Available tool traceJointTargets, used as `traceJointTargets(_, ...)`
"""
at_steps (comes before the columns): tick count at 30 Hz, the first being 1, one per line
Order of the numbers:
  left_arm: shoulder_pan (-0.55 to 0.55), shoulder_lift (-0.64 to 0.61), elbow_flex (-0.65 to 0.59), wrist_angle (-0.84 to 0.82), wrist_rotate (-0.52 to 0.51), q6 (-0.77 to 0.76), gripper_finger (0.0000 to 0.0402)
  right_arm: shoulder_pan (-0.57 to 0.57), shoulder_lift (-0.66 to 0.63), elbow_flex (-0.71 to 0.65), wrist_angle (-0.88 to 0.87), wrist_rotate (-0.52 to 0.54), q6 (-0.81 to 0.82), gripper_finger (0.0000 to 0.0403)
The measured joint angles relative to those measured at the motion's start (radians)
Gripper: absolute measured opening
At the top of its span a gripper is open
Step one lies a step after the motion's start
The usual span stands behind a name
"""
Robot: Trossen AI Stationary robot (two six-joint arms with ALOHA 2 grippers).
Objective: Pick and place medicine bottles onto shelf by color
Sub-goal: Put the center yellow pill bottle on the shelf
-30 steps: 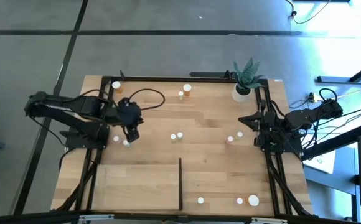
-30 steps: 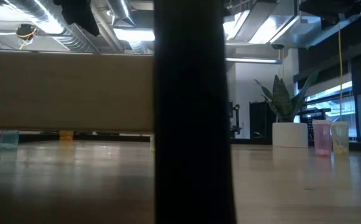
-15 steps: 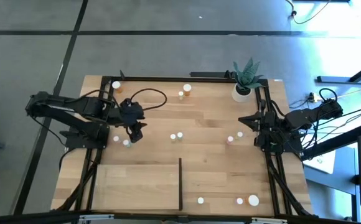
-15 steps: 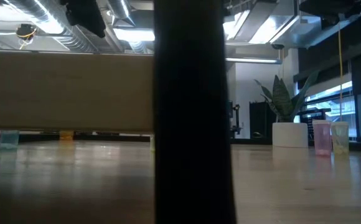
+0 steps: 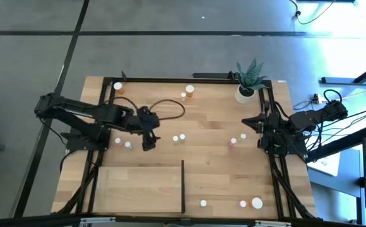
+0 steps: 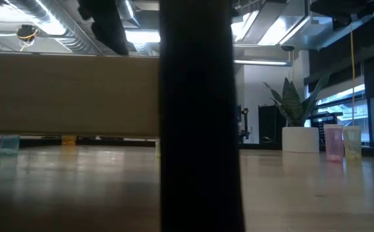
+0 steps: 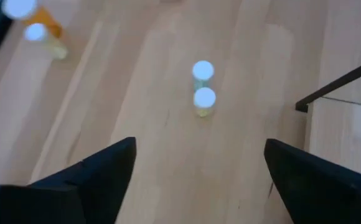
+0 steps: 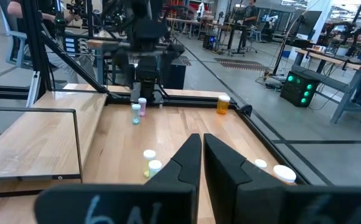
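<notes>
Since the earlier frame, the left gripper [image 5: 148, 135] had travelled from beside the two bottles [image 5: 123, 143] near the table's left edge toward the middle, fingers [image 7: 99, 171] spread wide and holding nothing. Ahead of it stood a pair of small white-capped bottles [image 7: 203, 87], touching, one body pale yellow, the other teal. Right gripper [image 8: 201, 149] waited at the right edge, pressed shut, empty

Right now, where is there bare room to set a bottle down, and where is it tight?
The shelf is bare, bounded by its black strip. Bare tabletop lies between the two middle bottles and the pink bottle. Tightest around the left pincer, open, beside two bottles.
</notes>
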Motion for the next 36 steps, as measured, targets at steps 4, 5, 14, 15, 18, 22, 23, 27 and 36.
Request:
traceJointTargets(4,0.000,0.070,0.000,0.073,0.003,0.069,0.0360,0.000,0.000,0.000,0.000,0.000,0.000,0.0022)
traceJointTargets(5,0.000,0.088,0.000,0.090,0.003,0.085,0.0361,0.000,0.000,0.000,0.000,0.000,0.000,0.0022)
traceJointTargets(14,0.003,0.258,-0.001,0.185,0.003,0.161,0.0361,0.000,0.000,0.000,0.000,0.000,0.000,0.0022)
traceJointTargets(15,0.005,0.274,-0.001,0.196,0.003,0.163,0.0361,0.000,0.000,0.000,0.000,0.000,0.000,0.0022)
traceJointTargets(18,0.016,0.313,-0.001,0.213,0.013,0.163,0.0361,0.000,0.000,0.000,0.000,0.000,0.000,0.0022)
traceJointTargets(22,0.036,0.342,-0.001,0.238,0.042,0.166,0.0361,0.000,0.000,0.000,0.000,0.000,0.000,0.0022)
traceJointTargets(23,0.042,0.346,-0.001,0.243,0.045,0.174,0.0361,0.000,0.000,0.000,0.000,0.000,0.000,0.0022)
traceJointTargets(27,0.061,0.348,-0.002,0.257,0.046,0.189,0.0361,0.000,0.000,0.000,-0.001,0.000,0.000,0.0022)
traceJointTargets(36,0.064,0.394,-0.001,0.295,0.049,0.190,0.0361,0.000,0.000,0.000,-0.002,0.000,0.000,0.0022)
